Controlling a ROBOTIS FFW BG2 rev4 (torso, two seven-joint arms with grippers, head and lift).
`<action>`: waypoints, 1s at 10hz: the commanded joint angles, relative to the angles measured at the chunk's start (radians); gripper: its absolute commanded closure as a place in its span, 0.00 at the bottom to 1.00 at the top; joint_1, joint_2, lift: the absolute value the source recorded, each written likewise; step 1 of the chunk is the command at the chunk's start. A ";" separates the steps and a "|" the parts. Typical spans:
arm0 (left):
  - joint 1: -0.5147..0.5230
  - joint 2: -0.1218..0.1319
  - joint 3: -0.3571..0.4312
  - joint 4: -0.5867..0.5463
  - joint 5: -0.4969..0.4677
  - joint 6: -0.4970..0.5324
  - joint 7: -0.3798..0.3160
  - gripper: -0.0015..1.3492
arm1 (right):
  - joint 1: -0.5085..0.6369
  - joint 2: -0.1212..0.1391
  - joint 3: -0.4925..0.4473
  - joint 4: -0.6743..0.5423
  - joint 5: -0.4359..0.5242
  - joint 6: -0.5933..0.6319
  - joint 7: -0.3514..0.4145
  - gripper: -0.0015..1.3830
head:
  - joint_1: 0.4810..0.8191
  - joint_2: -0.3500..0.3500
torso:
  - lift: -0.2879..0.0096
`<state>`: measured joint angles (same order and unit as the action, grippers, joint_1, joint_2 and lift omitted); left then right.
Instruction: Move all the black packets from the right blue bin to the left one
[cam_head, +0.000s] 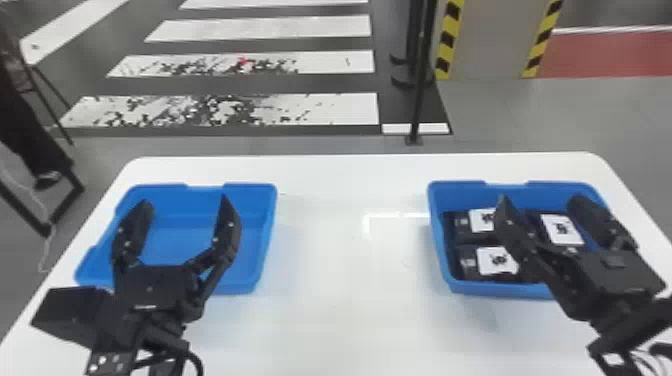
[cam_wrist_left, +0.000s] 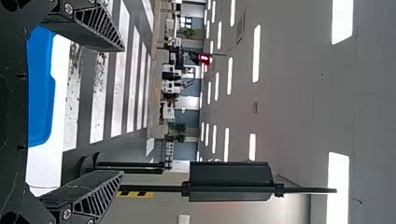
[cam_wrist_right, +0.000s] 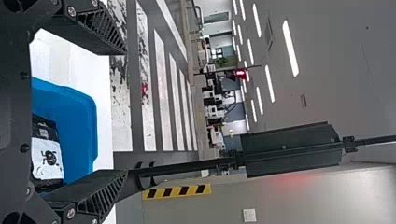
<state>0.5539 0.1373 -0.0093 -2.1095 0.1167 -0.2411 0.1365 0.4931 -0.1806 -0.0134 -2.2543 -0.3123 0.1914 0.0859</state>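
From where I stand, left claw (cam_head: 185, 201) and right claw (cam_head: 540, 199) are black, angular. Fingers (cam_wrist_left: 100, 30) flat, ribbed with slots near the tips, silvery screws (cam_wrist_left: 68, 8) at their bases. Boxy black housing (cam_head: 70, 310) behind the left claw, black cable (cam_head: 192, 357) looping there too; thin cables (cam_head: 645, 362) behind the right claw.

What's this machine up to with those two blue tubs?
Its job is to move black packets from the right blue bin to the left one. Nothing has been picked up: the right gripper hangs open over the packets, and the left gripper is open over the left bin, which is empty.
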 joint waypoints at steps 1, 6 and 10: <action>0.003 -0.001 0.001 0.000 0.013 -0.009 0.000 0.09 | 0.000 0.003 -0.001 0.002 -0.007 0.000 -0.001 0.09 | 0.63 0.60 | 0.40; 0.003 -0.001 -0.001 0.005 0.029 -0.017 0.000 0.09 | 0.000 0.006 -0.009 0.005 -0.007 0.000 0.000 0.09 | 0.63 0.60 | 0.40; 0.003 0.001 -0.003 0.007 0.023 -0.014 0.000 0.09 | -0.127 -0.019 -0.009 0.000 -0.009 0.292 0.009 0.09 | 0.63 0.60 | 0.40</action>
<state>0.5566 0.1380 -0.0106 -2.1021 0.1414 -0.2552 0.1365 0.4004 -0.1907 -0.0219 -2.2498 -0.3221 0.3911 0.0939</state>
